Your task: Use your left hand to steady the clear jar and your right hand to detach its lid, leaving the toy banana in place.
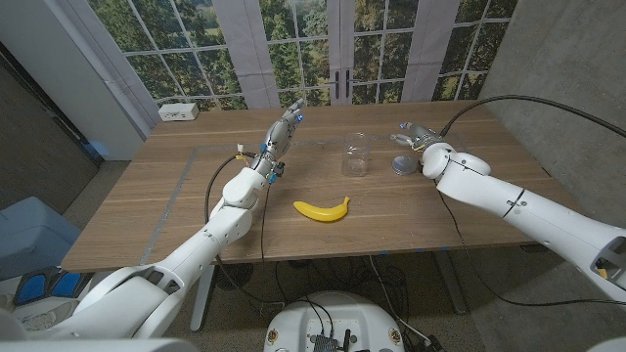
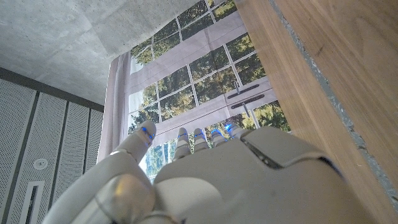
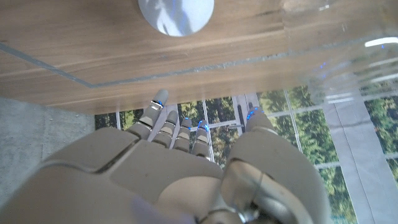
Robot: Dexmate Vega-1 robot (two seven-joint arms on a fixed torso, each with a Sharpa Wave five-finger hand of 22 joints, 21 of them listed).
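The clear jar [image 1: 356, 154] stands upright on the wooden table with no lid on it; its wall also shows in the right wrist view [image 3: 348, 56]. The round grey lid [image 1: 403, 165] lies on the table just right of the jar, and shows as a pale disc [image 3: 176, 12]. The yellow toy banana [image 1: 322, 209] lies on the table in front of the jar. My left hand [image 1: 284, 127] is raised left of the jar, fingers stretched and apart, holding nothing [image 2: 205, 180]. My right hand [image 1: 411, 137] hovers behind the lid, fingers apart and empty [image 3: 186, 168].
A white power strip [image 1: 179, 111] sits at the table's far left corner. A cable [image 1: 210, 196] runs along my left arm. A curtain printed with large windows hangs behind the table's [image 1: 469, 210] far edge.
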